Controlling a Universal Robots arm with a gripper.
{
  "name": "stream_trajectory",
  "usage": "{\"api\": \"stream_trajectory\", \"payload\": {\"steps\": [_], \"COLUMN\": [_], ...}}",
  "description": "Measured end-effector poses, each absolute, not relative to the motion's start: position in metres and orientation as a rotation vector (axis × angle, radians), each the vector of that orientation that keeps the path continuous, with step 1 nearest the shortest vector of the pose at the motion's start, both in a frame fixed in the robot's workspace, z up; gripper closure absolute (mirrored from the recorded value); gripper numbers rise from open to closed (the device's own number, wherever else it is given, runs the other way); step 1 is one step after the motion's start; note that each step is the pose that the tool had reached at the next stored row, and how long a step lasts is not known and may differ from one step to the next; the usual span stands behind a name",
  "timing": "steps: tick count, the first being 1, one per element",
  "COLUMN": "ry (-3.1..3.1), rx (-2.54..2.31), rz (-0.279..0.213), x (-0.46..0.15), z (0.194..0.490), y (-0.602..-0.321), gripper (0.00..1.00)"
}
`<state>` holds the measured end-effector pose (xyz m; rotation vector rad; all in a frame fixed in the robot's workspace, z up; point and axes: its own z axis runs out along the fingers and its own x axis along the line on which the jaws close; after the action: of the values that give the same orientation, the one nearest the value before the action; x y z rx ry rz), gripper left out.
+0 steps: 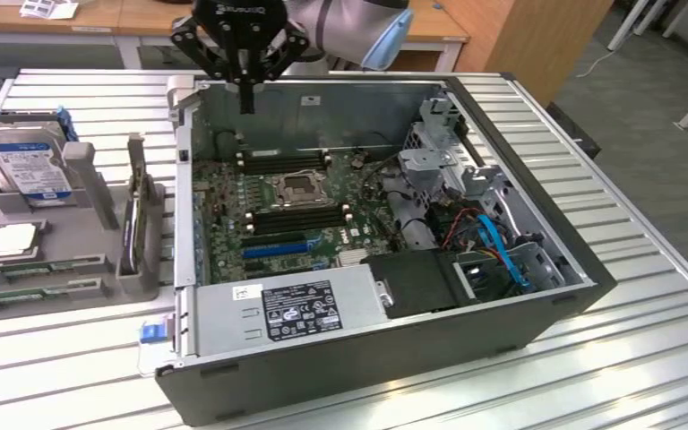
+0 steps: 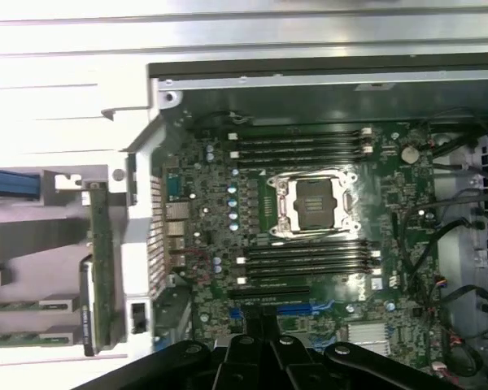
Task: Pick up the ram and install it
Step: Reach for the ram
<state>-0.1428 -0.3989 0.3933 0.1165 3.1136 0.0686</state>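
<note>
We see a slatted metal table [image 1: 655,251] in a room with wooden desks beyond. An open computer case [image 1: 380,367] fills its middle. At the exterior view's left, a grey fixture [image 1: 87,179] carries a hard drive [image 1: 28,161]. The ram [image 1: 141,228] sits there, in the low holders at the front. The gripper [image 1: 246,106] hangs over the case's far edge, fingers drawn together, empty, with free space around it.

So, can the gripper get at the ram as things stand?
Probably yes: the ram stands in the grey rack outside the case, uncovered above; the gripper hangs above the case's edge.
</note>
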Motion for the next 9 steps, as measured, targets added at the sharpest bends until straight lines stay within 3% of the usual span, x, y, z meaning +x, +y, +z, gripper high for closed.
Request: {"api": "stream_trajectory", "payload": {"steps": [9], "ry": [3.114], "rx": [0.117], "rz": [0.069], "x": [-0.184], "z": [0.393], "y": [-0.399], "gripper": [0.89]}}
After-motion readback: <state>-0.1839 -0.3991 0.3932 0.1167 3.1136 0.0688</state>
